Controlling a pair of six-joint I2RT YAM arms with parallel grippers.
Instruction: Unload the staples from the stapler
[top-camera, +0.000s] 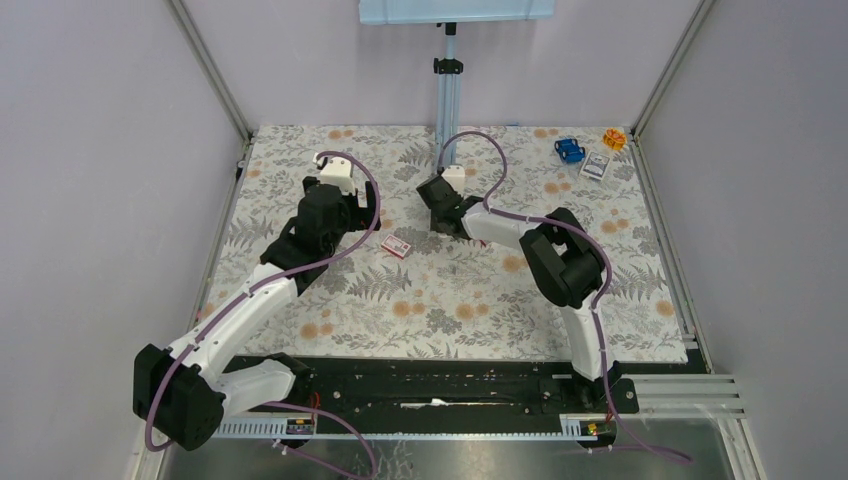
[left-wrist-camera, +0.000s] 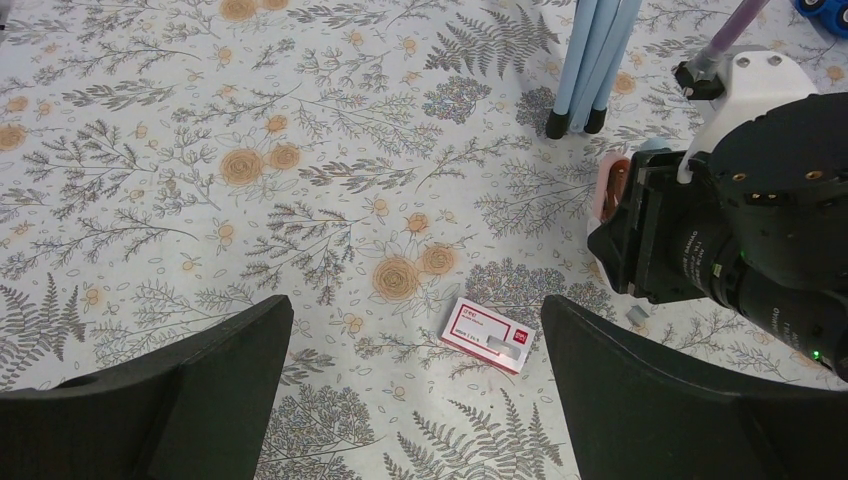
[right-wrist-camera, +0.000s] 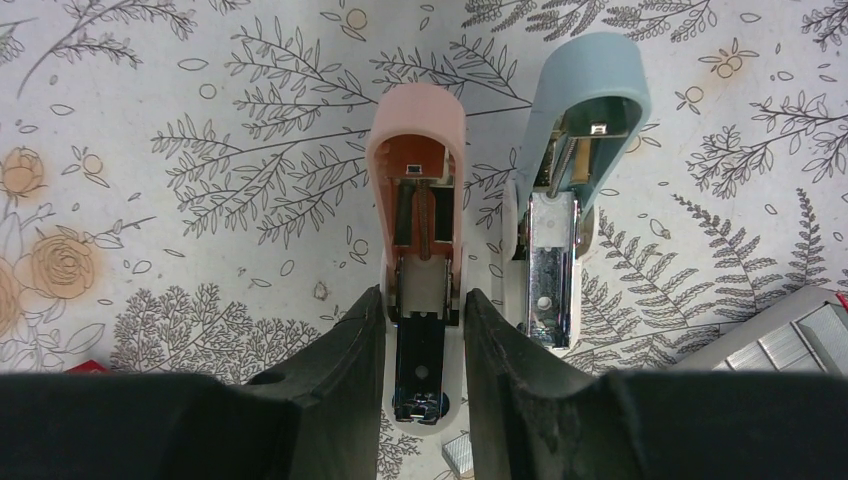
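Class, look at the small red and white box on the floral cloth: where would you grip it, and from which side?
Probably across the two long edges of the red and white box, coming straight down from above. It lies flat and slanted, so its narrow width suits the jaws once the wrist turns to match.
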